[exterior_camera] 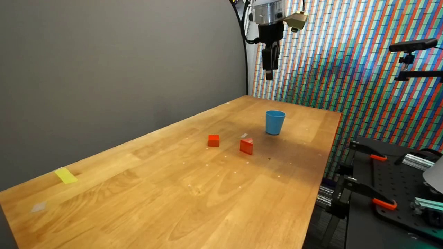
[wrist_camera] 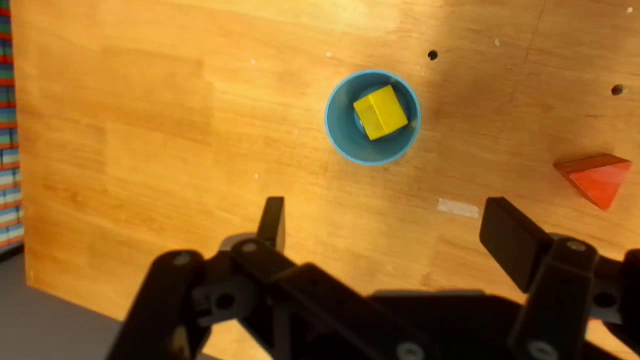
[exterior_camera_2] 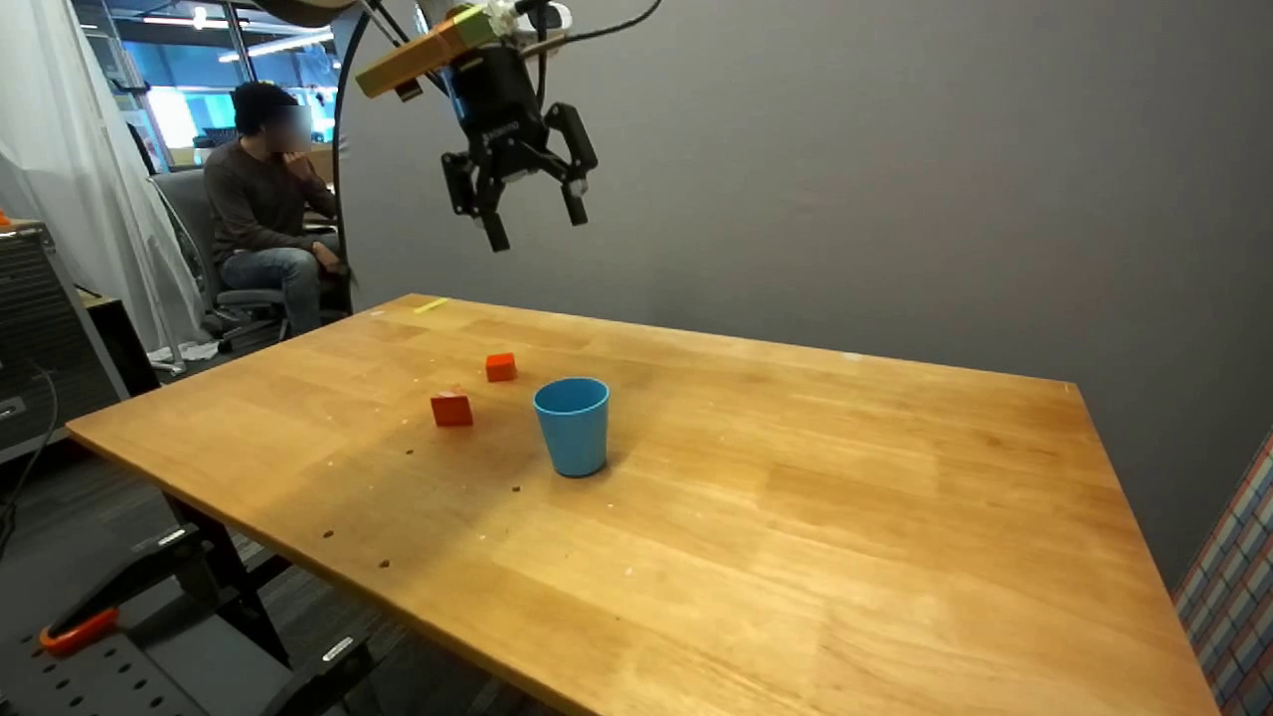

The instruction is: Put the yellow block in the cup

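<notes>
Wrist view: one cup, one block inside.

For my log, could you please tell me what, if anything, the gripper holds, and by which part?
Nothing is held: the gripper is open, the yellow block inside the cup.

In an exterior view, a person sits at upper left, and two red blocks and a yellow strip lie on the table left of centre.
</notes>
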Motion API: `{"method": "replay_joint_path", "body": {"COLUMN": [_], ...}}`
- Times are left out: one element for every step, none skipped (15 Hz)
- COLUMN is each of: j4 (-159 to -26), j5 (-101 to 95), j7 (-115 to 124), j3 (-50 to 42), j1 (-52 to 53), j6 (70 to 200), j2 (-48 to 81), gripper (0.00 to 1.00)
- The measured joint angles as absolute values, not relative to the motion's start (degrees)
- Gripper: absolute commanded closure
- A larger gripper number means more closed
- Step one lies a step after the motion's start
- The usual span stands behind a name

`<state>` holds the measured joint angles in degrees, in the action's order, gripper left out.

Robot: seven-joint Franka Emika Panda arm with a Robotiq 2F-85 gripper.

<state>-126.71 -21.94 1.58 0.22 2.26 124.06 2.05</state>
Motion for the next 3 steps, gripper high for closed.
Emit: {"method": "replay_joint_path", "body": {"j4": [-126.61,-126.50,-126.50], "j5": [-22.23,-22.24,-22.25], "j7": [1.46,1.40,1.37], "j3": [0.86,1.33,1.56], "j1": [2.62,2.81,2.89], "j6": [124.31,124.37,124.45], "j2": [1.21,0.68,0.42], "gripper": [0.00,0.00,0.00]}}
